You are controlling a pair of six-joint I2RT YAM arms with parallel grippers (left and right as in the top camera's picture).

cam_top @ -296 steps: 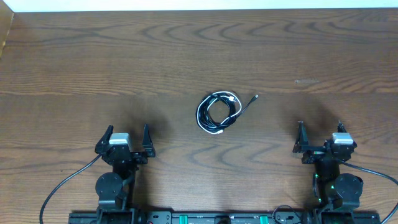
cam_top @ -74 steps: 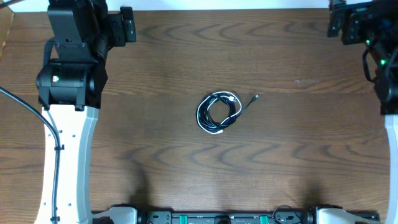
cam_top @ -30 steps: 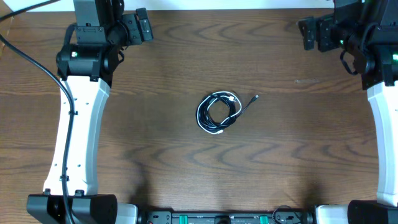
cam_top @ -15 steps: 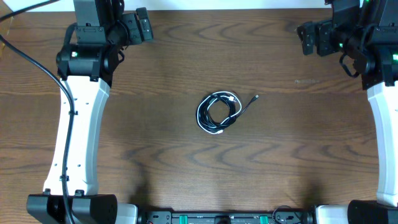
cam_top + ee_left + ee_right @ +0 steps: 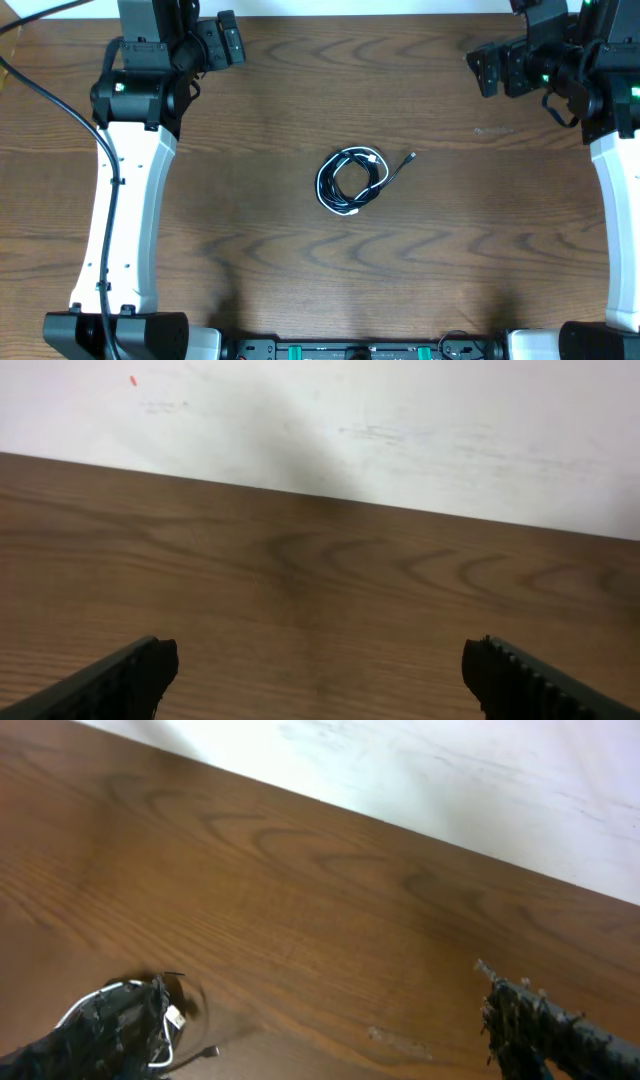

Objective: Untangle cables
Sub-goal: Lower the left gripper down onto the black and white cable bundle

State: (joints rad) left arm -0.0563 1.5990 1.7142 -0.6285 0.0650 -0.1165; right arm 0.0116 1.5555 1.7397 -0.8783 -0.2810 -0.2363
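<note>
Plainly, the trouble sits mid-table, where the cables point(image 5: 350, 182) lie as one tight coil, well apart from both grippers. The white cable point(image 5: 322, 188) and the black cable point(image 5: 385, 172) run round the same loop and touch along most of it. Only the black one's plug point(image 5: 410, 157) sticks out, at the coil's far right. A pinch taken on the loop itself would likely catch both cords, and the whole coil would then drag across the table point(image 5: 300, 90) as one lump. A pull on the free plug with nothing pinning the rest could draw the turns tighter instead of loosening them. The cords are thin and lie flat on the wood, so fingers coming down may slip off them or scrape the top. Farther back, the right gripper point(image 5: 487, 68) hangs at the far right with its jaws spread wide, holding and touching nothing. Its own camera catches the coil low and to the left, partly behind one finger point(image 5: 90, 1040). At the far left corner the left gripper point(image 5: 232, 38) is likewise spread wide and empty. Its camera shows only bare wood and a white surface point(image 5: 400, 420) beyond the far edge.
</note>
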